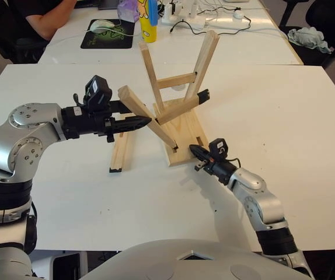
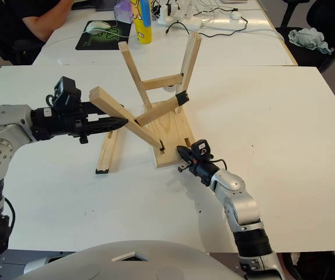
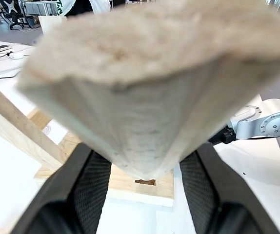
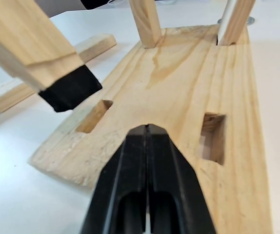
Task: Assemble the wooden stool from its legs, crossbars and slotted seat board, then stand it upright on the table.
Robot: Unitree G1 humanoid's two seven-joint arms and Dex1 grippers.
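while left gripper [image 1: 141,122] clamps leg [image 1: 131,99] | right gripper [image 1: 192,150] closed at seat board [image 1: 186,127]

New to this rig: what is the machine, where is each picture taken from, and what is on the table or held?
It is a humanoid robot with two arms, each ending in two-fingered jaws. The two wide pictures come from cameras on its head; the two close-ups from cameras on its wrists. On the white table lies a pale slotted wooden seat board, with two wooden legs standing in it, joined by a crossbar. The left jaws are shut on a third, black-tipped wooden leg, tilted toward an empty slot. The right jaws are shut at the board's near edge. A loose wooden piece lies beside it.
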